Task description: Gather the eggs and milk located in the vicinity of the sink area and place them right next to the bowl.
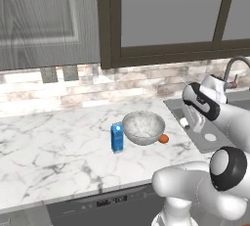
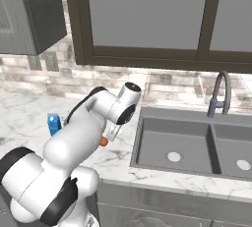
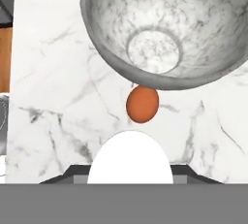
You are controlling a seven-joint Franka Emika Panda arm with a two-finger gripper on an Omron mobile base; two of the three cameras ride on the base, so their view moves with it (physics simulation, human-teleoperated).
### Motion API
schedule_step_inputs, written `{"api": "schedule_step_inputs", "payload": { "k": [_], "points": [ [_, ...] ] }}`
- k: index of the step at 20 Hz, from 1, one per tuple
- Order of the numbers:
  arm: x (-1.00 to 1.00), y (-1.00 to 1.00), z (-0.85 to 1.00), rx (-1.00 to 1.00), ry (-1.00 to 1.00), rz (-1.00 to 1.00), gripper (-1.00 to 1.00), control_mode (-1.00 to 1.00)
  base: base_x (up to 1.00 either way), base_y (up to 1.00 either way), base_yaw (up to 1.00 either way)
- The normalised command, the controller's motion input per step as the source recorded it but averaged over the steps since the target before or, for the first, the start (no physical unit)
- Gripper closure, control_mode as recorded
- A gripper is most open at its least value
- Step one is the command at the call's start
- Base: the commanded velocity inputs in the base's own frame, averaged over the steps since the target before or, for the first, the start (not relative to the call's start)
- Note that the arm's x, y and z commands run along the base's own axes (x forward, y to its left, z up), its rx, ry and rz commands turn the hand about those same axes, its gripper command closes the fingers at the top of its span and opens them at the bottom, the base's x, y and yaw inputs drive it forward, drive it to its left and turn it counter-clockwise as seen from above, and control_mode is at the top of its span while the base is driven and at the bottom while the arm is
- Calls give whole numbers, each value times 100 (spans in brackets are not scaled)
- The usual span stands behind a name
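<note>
The grey-white speckled bowl (image 1: 143, 127) (image 3: 160, 29) stands on the marble counter. The blue milk (image 1: 116, 137) (image 2: 53, 124) is upright just left of it. An orange-brown egg (image 1: 163, 139) (image 2: 104, 142) (image 3: 142, 104) lies on the counter against the bowl's right side. My gripper (image 1: 186, 122) hangs a little above the counter, right of the bowl and near the sink's left rim. It is shut on a white egg (image 1: 183, 121) (image 3: 130, 157). In the hand view this egg sits just short of the orange one and hides the fingertips.
The dark double-basin sink (image 2: 172, 145) (image 1: 172, 104) lies to the right, with a curved faucet (image 2: 220, 93) behind it. Backsplash and dark-framed windows stand behind the counter. Bare marble (image 1: 53, 151) stretches left of the milk. The counter's front edge (image 1: 97, 187) runs close below.
</note>
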Motion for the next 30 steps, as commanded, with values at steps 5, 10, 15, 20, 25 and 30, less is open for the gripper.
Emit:
{"api": "schedule_step_inputs", "payload": {
  "k": [5, 10, 15, 20, 25, 30],
  "points": [
    [26, 5, -8, 0, 0, 0, 100, -100, 0, 0, 0],
    [14, 4, -34, 0, 0, 0, 100, -100, 0, 0, 0],
    [28, 0, -33, 0, 5, 0, 100, -100, 0, 0, 0],
    [35, 0, -15, 0, 4, 0, 100, -100, 0, 0, 0],
    [47, 0, 0, 0, 1, 0, 100, -100, 0, 0, 0],
    [20, 0, -10, 0, 0, 0, 100, -100, 0, 0, 0]
  ]
}}
